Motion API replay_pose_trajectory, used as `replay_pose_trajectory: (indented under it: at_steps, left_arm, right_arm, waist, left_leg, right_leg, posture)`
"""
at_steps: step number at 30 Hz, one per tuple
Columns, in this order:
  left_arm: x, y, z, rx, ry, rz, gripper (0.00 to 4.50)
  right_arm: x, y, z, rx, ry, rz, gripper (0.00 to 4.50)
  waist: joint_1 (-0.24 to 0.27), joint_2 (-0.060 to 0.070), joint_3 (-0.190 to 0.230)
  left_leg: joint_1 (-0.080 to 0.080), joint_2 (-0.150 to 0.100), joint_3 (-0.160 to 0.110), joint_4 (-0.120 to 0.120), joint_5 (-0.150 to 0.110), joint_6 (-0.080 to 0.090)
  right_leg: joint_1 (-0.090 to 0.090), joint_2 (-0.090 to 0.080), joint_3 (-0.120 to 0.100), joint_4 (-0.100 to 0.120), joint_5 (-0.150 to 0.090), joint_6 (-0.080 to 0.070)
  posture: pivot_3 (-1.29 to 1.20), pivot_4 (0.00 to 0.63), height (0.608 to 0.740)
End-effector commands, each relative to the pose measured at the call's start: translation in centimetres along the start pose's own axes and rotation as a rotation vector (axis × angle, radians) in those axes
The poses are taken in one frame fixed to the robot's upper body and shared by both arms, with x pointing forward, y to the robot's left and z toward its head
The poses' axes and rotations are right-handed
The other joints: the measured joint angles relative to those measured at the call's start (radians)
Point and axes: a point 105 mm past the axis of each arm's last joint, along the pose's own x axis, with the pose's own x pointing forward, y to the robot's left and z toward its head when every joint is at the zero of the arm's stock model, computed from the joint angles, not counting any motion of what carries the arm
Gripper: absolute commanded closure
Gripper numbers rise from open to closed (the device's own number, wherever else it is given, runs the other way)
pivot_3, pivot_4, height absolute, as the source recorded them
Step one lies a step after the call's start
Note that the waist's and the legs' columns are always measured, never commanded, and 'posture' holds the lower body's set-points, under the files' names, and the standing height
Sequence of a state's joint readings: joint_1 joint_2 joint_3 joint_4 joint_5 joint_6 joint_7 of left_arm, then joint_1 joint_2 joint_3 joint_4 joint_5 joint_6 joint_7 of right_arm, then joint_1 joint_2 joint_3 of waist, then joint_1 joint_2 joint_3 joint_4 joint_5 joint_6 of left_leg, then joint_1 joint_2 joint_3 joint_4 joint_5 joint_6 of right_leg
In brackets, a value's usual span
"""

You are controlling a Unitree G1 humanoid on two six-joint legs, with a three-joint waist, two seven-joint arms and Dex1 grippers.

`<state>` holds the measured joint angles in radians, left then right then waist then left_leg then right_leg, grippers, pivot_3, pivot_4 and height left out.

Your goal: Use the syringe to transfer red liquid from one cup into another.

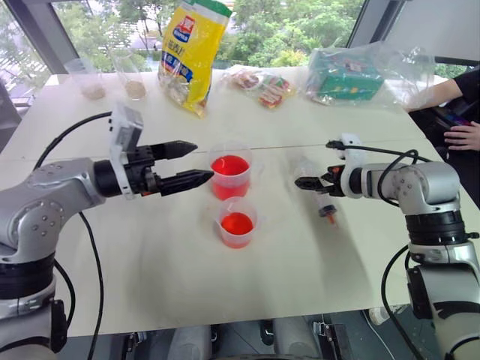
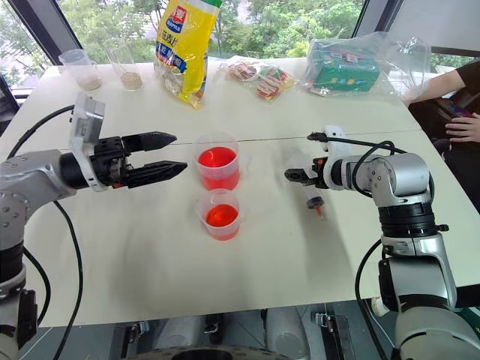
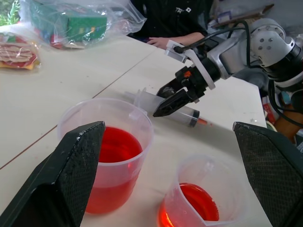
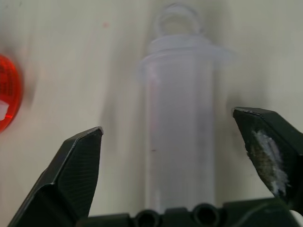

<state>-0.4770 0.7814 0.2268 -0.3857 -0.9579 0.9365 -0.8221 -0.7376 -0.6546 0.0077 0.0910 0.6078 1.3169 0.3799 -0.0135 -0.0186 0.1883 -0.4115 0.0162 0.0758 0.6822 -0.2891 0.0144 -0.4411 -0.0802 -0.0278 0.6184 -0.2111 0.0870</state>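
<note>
The syringe [image 1: 322,201] lies flat on the white table, its orange tip toward the front edge. My right gripper [image 1: 302,182] hovers low over its barrel; in the right wrist view the syringe [image 4: 177,142] sits between the open fingers with a gap on each side. The wider cup [image 1: 230,171] holds red liquid [image 1: 229,166]. Just in front of it, the smaller cup [image 1: 238,223] holds a shallower pool of red. My left gripper [image 1: 204,161] is open and empty, level, a little to the left of the wider cup and pointing at it.
At the back of the table stand a yellow bag [image 1: 191,49], two tumblers with beige powder [image 1: 93,79], snack packets [image 1: 262,84] and a green box in a clear bag [image 1: 352,75]. A person's hand [image 1: 465,135] rests at the far right edge.
</note>
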Motion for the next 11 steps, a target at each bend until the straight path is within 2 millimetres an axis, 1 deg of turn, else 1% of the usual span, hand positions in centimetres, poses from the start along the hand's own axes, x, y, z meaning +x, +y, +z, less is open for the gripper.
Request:
replay_pose_trajectory:
  at_steps: [1,6,10,11]
  left_arm:
    - [-0.1,-0.7,0.3,0.039,0.023,-0.013,0.00]
    - [-0.8,-0.8,-0.3,0.048,0.065,-0.005,0.00]
    - [-1.3,-0.9,-0.5,0.049,0.079,0.002,0.00]
    - [-1.3,-0.9,-0.6,0.045,0.085,0.001,0.00]
  right_arm:
    - [-3.3,0.6,2.3,-0.156,-0.106,0.025,0.03]
    - [-8.7,3.5,2.9,-0.291,-0.184,0.242,0.03]
    - [-12.3,5.3,2.8,-0.380,-0.238,0.358,0.03]
    - [-13.2,5.8,2.9,-0.398,-0.258,0.390,0.03]
  waist:
    - [0.004,0.001,0.000]
    - [0.002,0.000,0.000]
    - [0.001,0.000,0.000]
    - [0.001,0.000,0.000]
  left_leg:
    - [0.000,0.000,0.000,0.000,0.000,0.000]
    - [-0.001,0.000,0.000,-0.001,-0.001,0.002]
    - [0.000,0.000,0.000,0.000,-0.001,0.002]
    - [0.000,0.000,0.000,0.000,-0.001,0.002]
  right_leg:
    - [0.000,0.000,0.000,0.000,0.000,0.000]
    - [0.000,0.000,0.000,-0.003,0.000,0.000]
    - [0.001,0.000,0.000,-0.003,0.000,0.000]
    - [0.001,0.000,0.000,-0.003,-0.002,-0.002]
  posture:
    - [0.00,0.150,0.740]
    - [0.00,0.150,0.740]
    - [0.00,0.150,0.740]
    - [0.00,0.150,0.740]
